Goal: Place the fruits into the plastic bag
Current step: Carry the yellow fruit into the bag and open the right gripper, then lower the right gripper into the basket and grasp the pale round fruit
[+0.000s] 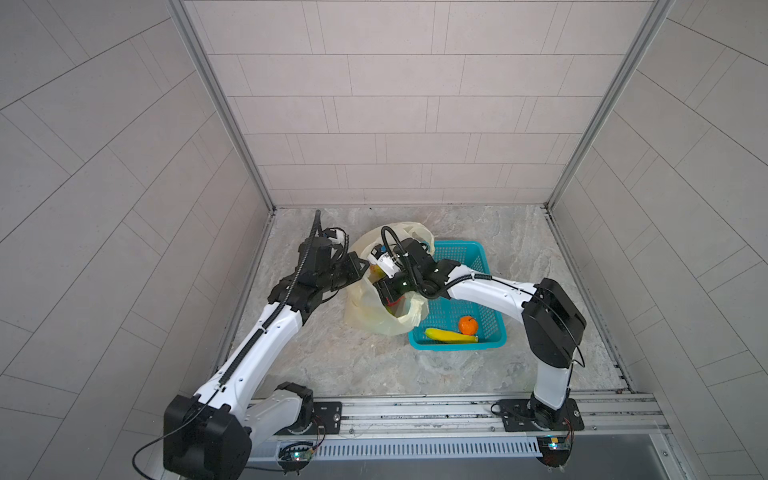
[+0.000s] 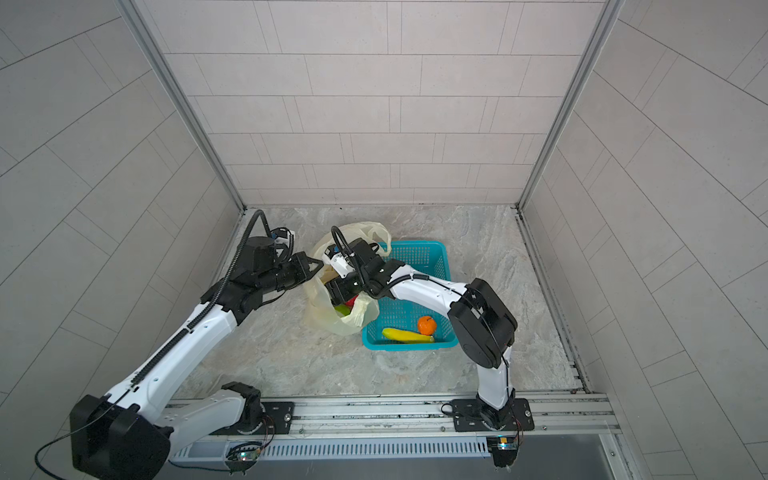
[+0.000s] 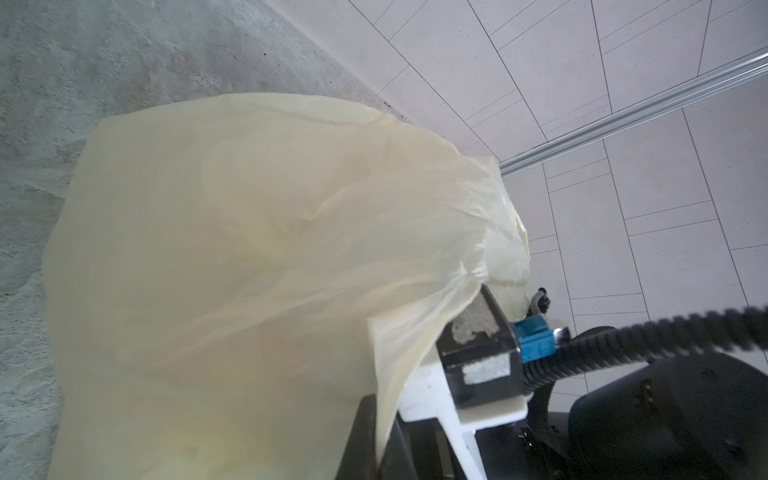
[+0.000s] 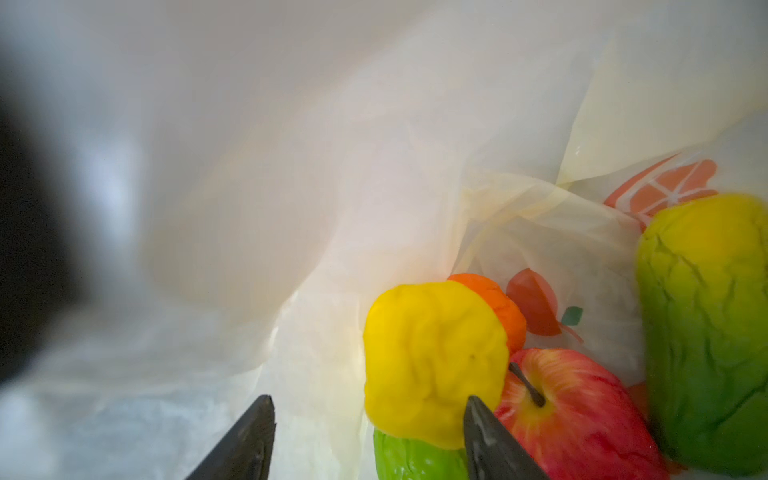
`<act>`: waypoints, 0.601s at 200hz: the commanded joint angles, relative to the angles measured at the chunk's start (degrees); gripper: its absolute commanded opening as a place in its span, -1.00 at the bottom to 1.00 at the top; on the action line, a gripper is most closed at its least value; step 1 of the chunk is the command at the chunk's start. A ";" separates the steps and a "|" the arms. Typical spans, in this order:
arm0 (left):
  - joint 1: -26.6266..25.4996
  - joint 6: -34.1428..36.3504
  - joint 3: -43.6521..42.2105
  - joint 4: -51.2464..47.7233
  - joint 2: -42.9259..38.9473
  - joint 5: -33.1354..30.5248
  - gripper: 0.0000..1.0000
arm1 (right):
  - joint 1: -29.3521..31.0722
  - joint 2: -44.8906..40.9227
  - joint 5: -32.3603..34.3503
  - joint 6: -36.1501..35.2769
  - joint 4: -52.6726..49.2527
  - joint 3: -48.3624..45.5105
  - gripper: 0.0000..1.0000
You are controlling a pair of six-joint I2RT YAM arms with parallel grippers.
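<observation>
We see left gripper point(image 1: 362, 269) clamped on plastic bag point(image 1: 365, 316) rim, right gripper point(image 4: 369, 399) inside bag, fingers point(image 4: 249, 440) apart holding nothing, lemon point(image 4: 432, 357) at one tip beside apple point(image 4: 582, 415) and green-yellow fruit point(image 4: 706, 332), banana point(image 1: 449, 335) and tangerine point(image 1: 468, 325) in teal basket point(image 1: 459, 244), orange citrus prints point(image 4: 669, 189) on bag, wrist label point(image 1: 385, 261) unreadable

You have here one bag point(image 1: 365, 309); one basket point(image 1: 457, 345); one banana point(image 1: 451, 335); two tangerines point(image 1: 468, 325) point(image 4: 505, 309); one lemon point(image 4: 432, 361); one apple point(image 4: 582, 415); two green fruits point(image 4: 702, 332) point(image 4: 415, 463); two arms point(image 1: 266, 336) point(image 1: 486, 289).
</observation>
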 commanded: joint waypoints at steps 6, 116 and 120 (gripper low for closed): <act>0.01 0.71 -0.19 0.04 -0.51 0.34 -1.00 | -0.51 -5.05 3.02 -2.03 -1.05 -0.32 0.38; 0.02 2.41 -0.27 -0.33 -0.49 0.05 -1.00 | -11.63 -28.01 12.66 -3.54 -0.82 -12.93 0.42; 0.02 2.39 -0.23 -0.35 -0.45 0.06 -1.00 | -12.47 -28.69 13.36 -3.28 -0.80 -13.64 0.42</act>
